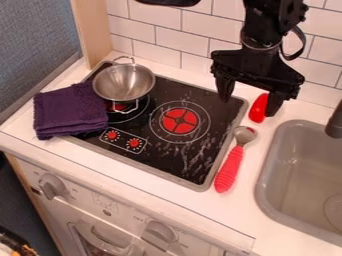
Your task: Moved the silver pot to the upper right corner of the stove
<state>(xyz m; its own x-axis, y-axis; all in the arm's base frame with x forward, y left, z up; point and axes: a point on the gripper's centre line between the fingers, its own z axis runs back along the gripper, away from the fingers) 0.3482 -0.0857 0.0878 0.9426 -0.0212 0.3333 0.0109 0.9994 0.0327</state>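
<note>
Silver pot point(125, 81) at the back left of the black stove point(169, 93). Stands upright, partly over a red burner point(119, 106). Has two wire handles, one toward the back wall, the other toward the front.

Just beside the pot, a folded purple towel point(69, 111). Lies across the stove's left edge, partly on the white counter point(190, 210). To the right of the pot, another red burner point(180, 121), ringed in white. In front of the left burner, two small red knobs point(123, 139) on the stovetop.

Above the stove's back right corner, well apart from the pot, the black gripper point(248, 104). Points downward, fingers spread wide, nothing between them. Behind the right-hand finger, a red object point(258, 108), partly hidden.

Along the stove's right edge, a spoon point(230, 168) with a red handle and a metal bowl toward the back. Farther right, a grey sink point(265, 192) and a dark faucet point(335, 122). Behind everything, white wall tiles point(162, 39). Below the counter's front edge, two large knobs point(159, 233) and a curved oven handle point(100, 240).
</note>
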